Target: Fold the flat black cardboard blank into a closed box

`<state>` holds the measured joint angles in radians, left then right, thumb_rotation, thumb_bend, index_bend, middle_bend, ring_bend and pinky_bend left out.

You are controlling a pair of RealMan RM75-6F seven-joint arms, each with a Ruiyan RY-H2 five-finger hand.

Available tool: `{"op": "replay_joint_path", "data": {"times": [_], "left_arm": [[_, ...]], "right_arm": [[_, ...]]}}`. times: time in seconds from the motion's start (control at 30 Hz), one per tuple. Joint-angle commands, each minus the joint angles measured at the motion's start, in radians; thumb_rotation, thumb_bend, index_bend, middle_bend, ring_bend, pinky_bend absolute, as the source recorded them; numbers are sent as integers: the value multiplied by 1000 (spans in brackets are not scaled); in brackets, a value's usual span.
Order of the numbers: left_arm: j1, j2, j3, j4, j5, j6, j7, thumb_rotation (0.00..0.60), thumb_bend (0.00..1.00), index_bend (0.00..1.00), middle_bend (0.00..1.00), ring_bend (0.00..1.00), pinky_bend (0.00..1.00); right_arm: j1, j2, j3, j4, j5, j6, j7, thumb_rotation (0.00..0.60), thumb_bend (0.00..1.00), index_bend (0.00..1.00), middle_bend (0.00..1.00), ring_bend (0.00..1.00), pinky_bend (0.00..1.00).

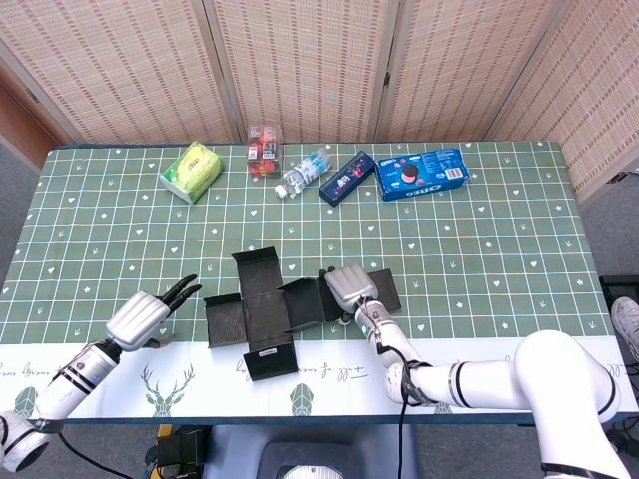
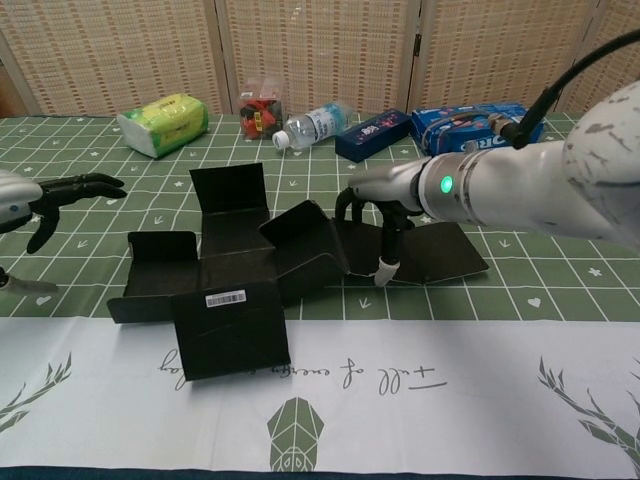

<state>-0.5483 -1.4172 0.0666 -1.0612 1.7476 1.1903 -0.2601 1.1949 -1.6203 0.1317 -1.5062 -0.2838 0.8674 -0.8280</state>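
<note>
1. The flat black cardboard blank lies near the front edge of the green patterned desk, several flaps partly raised; a white label sits on its front flap.
2. The right hand rests on the blank's right part, fingers curled downward with their tips on the cardboard; it grips that part between thumb and fingers.
3. The left hand hovers just left of the blank, apart from it, fingers spread and empty.
4. A green packet, a plastic bottle and a blue biscuit box lie along the desk's far edge.

White arms, silver black-fingered hands
</note>
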Motion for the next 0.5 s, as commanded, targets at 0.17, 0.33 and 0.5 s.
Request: {"op": "replay_joint_path", "data": {"times": [0.17, 0.33, 0.5], "left_arm": [[-24, -77, -12, 64, -2, 11, 9, 600, 185, 0, 0, 583, 899], [-37, -110, -7, 99, 10, 23, 29, 600, 185, 0, 0, 572, 899], [-45, -136, 6, 131, 9, 6, 55, 600, 183, 0, 0, 553, 899]], "right_arm": [[6, 2, -8, -7, 2, 5, 8, 600, 305, 303, 344, 832, 1000], [10, 5, -11, -12, 2, 6, 17, 600, 305, 303, 344, 832, 1000], [12, 6, -19, -16, 1, 8, 22, 600, 305, 303, 344, 832, 1000]]}}
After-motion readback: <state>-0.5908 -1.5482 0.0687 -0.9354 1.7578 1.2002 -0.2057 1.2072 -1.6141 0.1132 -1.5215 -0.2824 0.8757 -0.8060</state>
